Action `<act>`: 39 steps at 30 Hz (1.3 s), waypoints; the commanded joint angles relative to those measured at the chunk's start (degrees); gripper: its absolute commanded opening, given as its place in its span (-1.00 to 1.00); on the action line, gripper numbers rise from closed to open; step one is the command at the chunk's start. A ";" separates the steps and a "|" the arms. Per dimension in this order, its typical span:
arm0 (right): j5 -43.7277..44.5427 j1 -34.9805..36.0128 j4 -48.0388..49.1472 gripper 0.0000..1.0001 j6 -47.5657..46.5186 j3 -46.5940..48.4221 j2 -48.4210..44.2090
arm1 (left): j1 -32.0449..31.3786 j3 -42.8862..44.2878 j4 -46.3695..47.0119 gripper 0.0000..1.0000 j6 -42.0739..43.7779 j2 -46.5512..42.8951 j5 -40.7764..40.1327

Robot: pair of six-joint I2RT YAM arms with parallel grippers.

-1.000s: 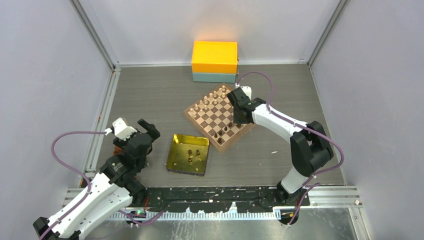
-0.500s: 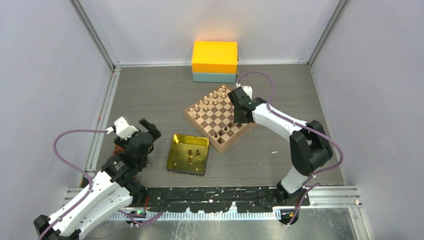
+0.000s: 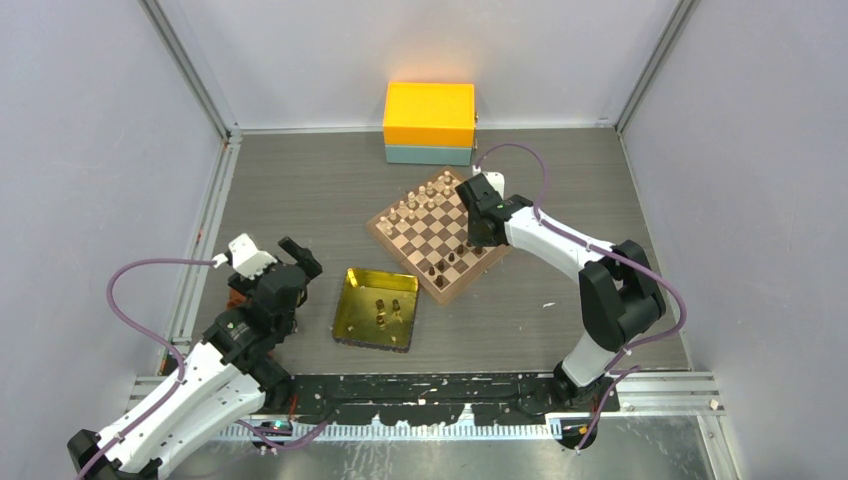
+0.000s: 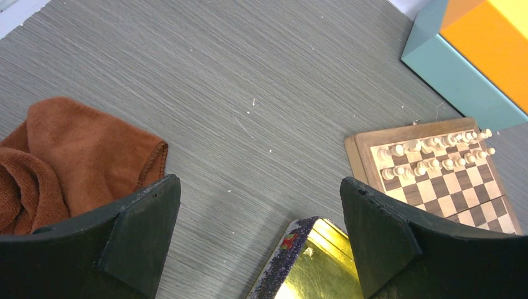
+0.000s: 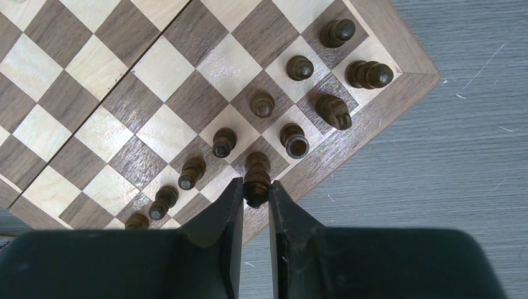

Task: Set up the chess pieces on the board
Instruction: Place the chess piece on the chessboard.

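Now, right pincer gripping one dark chessman, many more chessmen on board, left pincer wide.

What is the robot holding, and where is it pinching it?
The right gripper pinches one dark chess piece near its top between its fingers, at the board edge. The left gripper holds nothing.

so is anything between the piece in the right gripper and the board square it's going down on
Nothing visible does. The right gripper is shut on a dark chess piece at the board's edge row. The nearest back-row piece and pawn stand on neighbouring squares, apart from it. The square beneath is hidden.
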 commanded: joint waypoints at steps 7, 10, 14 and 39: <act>-0.67 -0.14 1.82 -0.80 -0.13 -0.25 -0.59 | -0.29 0.23 2.13 0.99 -0.23 -0.41 -1.60; -0.68 -0.17 1.82 -0.78 -0.10 -0.25 -0.85 | -0.20 0.22 2.03 0.99 -0.32 -0.41 -1.57; -0.84 -0.13 1.82 -0.75 -0.06 -0.25 -1.01 | -0.22 0.17 2.03 0.99 -0.45 -0.49 -1.52; -1.64 -0.13 2.33 -0.65 -0.18 -0.34 -1.43 | -0.28 0.19 1.85 0.99 -0.58 -0.40 -1.47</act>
